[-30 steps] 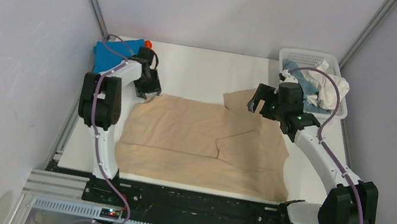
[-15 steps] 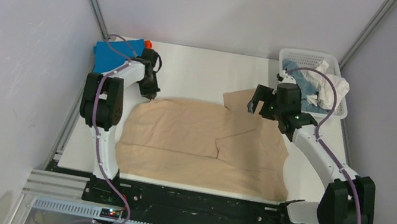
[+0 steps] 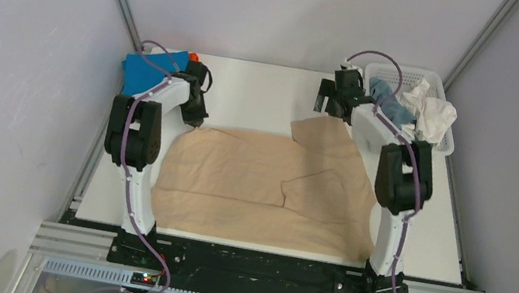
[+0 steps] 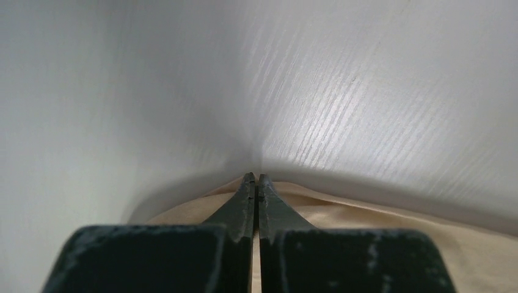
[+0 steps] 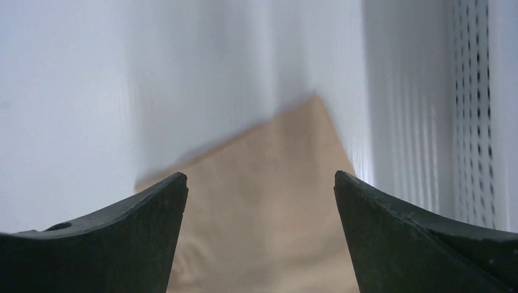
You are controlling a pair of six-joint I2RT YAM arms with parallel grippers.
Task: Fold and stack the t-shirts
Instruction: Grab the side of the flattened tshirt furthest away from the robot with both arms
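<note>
The top camera looks down from high behind the near edge, taking in the whole white surface (image 3: pixel 265 88). Each wrist camera sits low and very close, facing forward past its own hand: the left hand (image 4: pixel 256 178) at the edge of the beige tee (image 4: pixel 342 215), the right hand (image 5: pixel 259 177) above its far corner. All three views share that tee.

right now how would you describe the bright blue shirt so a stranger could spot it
Start at the white table and go to its far left corner. The bright blue t-shirt lies there, a scrap of orange cloth at its right edge. Unlike the big beige t-shirt spread mid-table and the pale shirts heaped in the basket, it is the only vivid blue.
</note>
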